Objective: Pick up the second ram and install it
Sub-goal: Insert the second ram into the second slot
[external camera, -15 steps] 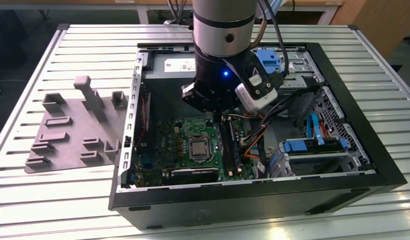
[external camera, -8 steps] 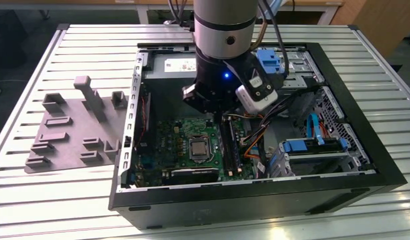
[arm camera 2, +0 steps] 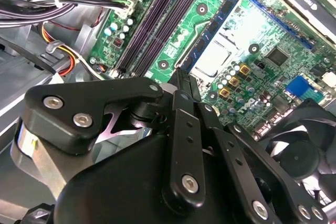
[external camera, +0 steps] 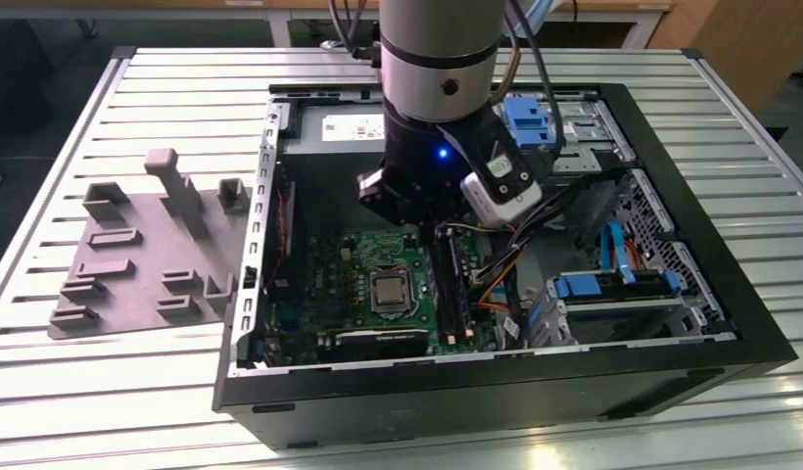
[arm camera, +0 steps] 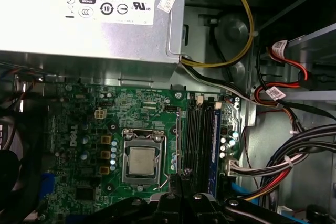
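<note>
The gripper (arm camera 2: 181, 80) hangs inside the open case (external camera: 715, 323), low over the motherboard (arm camera: 84, 129), its fingers (arm camera 2: 184, 129) pinched narrow on the thin upright edge of the ram (arm camera 2: 185, 81). That ram sits just above the slots (arm camera: 202, 140) beside the CPU socket (arm camera: 143, 161), near the board's cable-side edge.

Second ram (arm camera: 215, 145), dark blue stick, on edge in gripper's fingers.
</note>
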Robot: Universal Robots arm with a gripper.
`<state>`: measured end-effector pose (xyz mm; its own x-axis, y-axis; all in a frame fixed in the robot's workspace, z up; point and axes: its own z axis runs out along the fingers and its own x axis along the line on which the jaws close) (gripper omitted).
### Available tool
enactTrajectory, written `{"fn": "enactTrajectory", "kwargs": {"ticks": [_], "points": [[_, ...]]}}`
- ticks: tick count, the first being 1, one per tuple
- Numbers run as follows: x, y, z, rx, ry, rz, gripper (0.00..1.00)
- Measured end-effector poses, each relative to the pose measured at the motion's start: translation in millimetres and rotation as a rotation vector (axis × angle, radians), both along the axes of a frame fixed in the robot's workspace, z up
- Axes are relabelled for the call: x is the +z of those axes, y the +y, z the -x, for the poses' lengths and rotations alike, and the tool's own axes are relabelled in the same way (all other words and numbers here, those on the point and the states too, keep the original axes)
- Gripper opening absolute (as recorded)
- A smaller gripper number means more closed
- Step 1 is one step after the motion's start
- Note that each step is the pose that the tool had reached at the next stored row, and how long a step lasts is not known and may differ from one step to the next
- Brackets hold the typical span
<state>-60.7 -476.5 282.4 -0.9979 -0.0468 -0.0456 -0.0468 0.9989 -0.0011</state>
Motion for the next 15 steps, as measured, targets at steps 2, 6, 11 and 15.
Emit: {"fn": "enactTrajectory", "kwargs": {"ticks": [2,6,11,15], "points": [[-1.3,0.0,-0.1,0.000,0.0000,0.0000,0.12],[-3.2,0.0,-0.3,0.000,0.0000,0.0000,0.12],[-5.2,0.0,-0.7,0.000,0.0000,-0.0001,0.12],[-6.4,0.0,-1.3,0.000,0.0000,-0.0001,0.12]]}}
